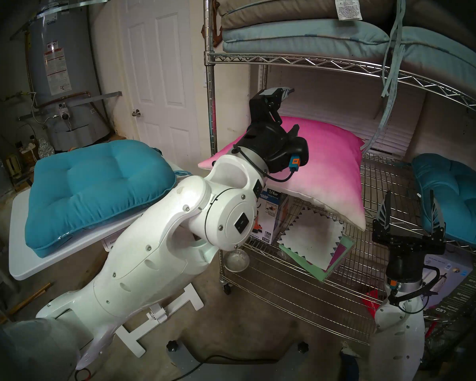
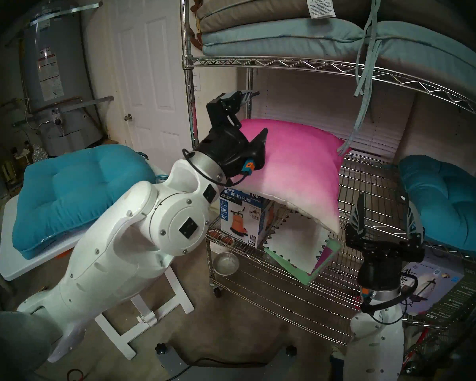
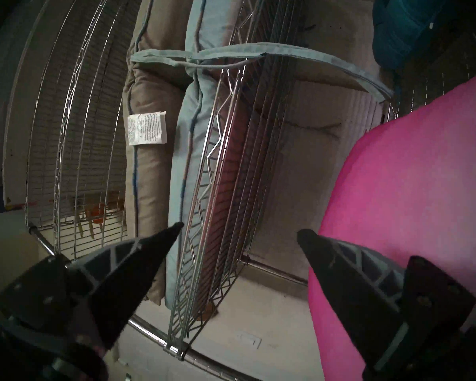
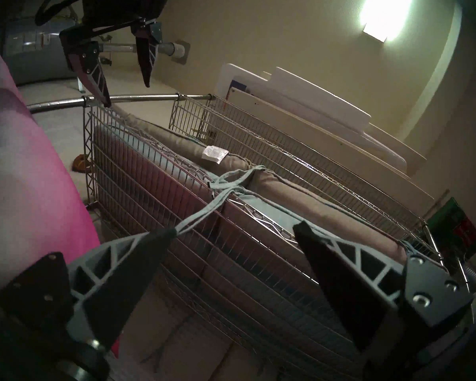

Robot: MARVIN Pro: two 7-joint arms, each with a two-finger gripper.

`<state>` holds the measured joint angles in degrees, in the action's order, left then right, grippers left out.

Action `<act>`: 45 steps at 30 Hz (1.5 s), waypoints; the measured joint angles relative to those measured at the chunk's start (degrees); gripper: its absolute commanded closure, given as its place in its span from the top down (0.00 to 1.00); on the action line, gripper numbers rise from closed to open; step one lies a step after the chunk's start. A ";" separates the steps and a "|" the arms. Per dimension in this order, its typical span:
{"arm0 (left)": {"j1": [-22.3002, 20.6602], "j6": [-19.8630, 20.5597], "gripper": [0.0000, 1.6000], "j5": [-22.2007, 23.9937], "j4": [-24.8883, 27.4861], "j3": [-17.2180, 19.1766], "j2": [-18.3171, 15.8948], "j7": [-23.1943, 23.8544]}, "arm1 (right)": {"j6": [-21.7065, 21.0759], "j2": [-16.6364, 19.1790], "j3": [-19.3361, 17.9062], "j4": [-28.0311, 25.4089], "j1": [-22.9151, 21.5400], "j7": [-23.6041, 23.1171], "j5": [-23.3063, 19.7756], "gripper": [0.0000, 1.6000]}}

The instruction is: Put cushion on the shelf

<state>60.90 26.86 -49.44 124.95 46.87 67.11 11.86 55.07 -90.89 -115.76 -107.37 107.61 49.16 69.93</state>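
Observation:
The cushion [image 1: 327,157] [image 2: 294,163], pink fading to white, lies on a middle tier of the chrome wire shelf [image 1: 313,61] [image 2: 286,63]. Its white front corner hangs past the tier's edge. My left gripper [image 1: 289,111] [image 2: 259,112] is open at the cushion's back left, one finger over the pink face, nothing between the fingers. In the left wrist view the gripper [image 3: 240,228] faces the shelf [image 3: 217,179], with the cushion [image 3: 410,179] at the right. My right gripper [image 1: 409,196] [image 2: 384,196] [image 4: 234,228] stands open and empty, pointing up, in front of the shelf beside the cushion's right corner.
A teal tufted cushion [image 1: 94,188] lies on the white table [image 1: 25,262] at left; another [image 1: 456,201] sits on the shelf at right. Flat pads [image 1: 300,34] fill the upper tier, their ties [image 1: 390,69] dangling. A pump box [image 1: 272,215] stands under the cushion.

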 measured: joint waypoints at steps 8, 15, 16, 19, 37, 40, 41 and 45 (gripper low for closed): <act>2.87 5.98 1.00 -1.26 6.45 0.74 -3.23 5.03 | 0.00 2.12 1.85 -3.17 4.40 0.00 -2.22 1.00; 5.10 11.93 1.00 -2.80 11.84 1.04 -6.20 10.52 | 0.00 4.89 3.50 -5.62 8.42 -0.01 -5.23 1.00; 5.29 12.50 1.00 -2.96 12.19 1.04 -6.49 11.08 | 0.00 5.22 3.68 -5.83 8.80 -0.01 -5.61 1.00; 6.06 14.92 1.00 -3.81 13.08 1.01 -7.79 13.50 | 0.00 6.79 4.41 -6.71 10.50 -0.02 -7.41 1.00; 4.09 19.94 0.09 -14.57 13.78 -3.11 -16.04 25.40 | 0.00 18.89 7.44 -10.30 19.60 -0.71 -21.03 1.00; 3.01 19.06 0.00 -16.17 13.64 -4.01 -16.84 26.71 | 0.00 20.49 7.64 -10.52 20.49 -1.12 -22.58 1.00; 2.44 18.61 0.00 -16.90 13.51 -4.44 -17.19 27.48 | 0.00 21.28 7.74 -10.62 20.93 -1.30 -23.37 1.00; 1.12 17.78 0.00 -18.35 13.03 -5.30 -17.77 29.49 | 0.00 23.21 7.91 -10.88 22.01 -1.58 -25.34 1.00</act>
<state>62.02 44.64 -67.79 137.98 41.57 49.34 41.35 55.07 -67.67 -107.85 -118.25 129.63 47.58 44.59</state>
